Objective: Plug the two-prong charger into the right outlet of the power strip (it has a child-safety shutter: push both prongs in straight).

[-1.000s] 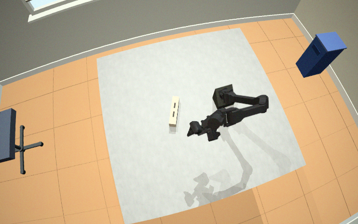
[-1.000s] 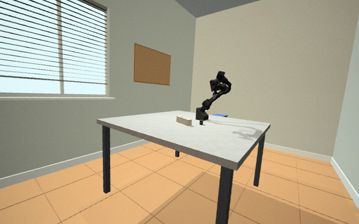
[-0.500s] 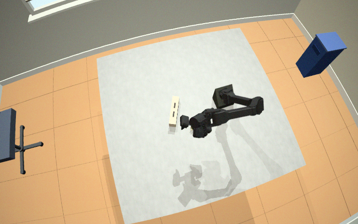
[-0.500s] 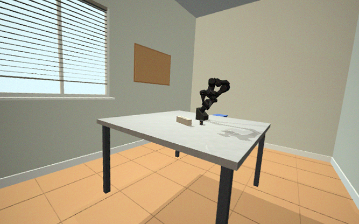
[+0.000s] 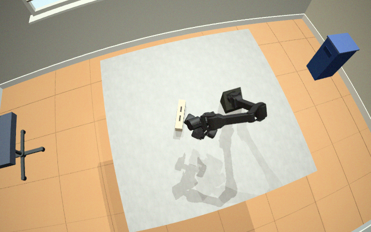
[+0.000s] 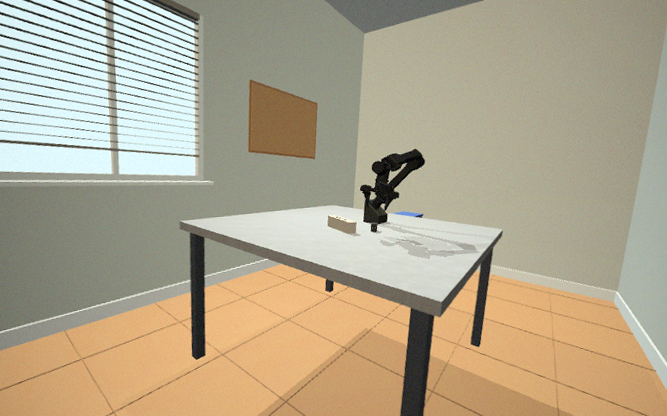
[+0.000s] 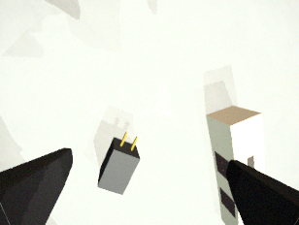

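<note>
The charger point(image 6: 373, 226) point(image 7: 117, 171) is a small dark grey block on the table with two thin yellow prongs; the arm hides it in the top view. In the wrist view its prongs point up the frame, tilted slightly right. The cream power strip point(image 5: 178, 124) point(image 6: 341, 224) point(image 7: 247, 137) stands beside it, with two dark openings on its top in the top view. My gripper point(image 7: 151, 163) is open and empty, above the table. In the wrist view the charger shows between the fingertips, nearer the left one, and the right finger covers part of the strip.
The strip and charger are on the pale square table point(image 5: 142, 82) point(image 6: 270, 231). The arm's base point(image 5: 231, 102) stands on it, to the right of the strip in the top view. A blue bin point(image 5: 332, 57) and a chair point(image 5: 6, 142) are off the table.
</note>
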`<state>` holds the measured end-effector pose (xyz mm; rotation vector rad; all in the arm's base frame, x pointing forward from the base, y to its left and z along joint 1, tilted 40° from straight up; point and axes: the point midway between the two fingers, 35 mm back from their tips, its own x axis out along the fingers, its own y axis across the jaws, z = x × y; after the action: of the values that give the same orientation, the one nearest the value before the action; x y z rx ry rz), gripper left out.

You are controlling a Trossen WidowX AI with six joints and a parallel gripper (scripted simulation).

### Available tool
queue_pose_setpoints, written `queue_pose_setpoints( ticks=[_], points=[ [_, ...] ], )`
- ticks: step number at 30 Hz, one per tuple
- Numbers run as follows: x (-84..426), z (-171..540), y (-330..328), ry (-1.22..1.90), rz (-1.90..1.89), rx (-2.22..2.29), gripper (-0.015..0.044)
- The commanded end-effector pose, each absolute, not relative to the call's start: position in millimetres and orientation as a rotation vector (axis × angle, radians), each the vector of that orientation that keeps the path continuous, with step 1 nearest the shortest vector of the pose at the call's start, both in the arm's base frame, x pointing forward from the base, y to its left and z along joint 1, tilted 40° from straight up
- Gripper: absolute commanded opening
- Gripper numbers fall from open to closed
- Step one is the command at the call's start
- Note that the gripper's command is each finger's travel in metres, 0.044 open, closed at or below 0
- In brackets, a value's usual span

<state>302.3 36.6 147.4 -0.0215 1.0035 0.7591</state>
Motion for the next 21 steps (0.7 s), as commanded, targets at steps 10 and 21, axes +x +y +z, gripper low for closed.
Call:
queue_pose_setpoints(
  ticks=[10,21],
  points=[
    [265,90,55,1.353,0.721,0.296,0.0440],
    [265,88,56,1.356,0.720,0.298,0.0440]
  ],
)
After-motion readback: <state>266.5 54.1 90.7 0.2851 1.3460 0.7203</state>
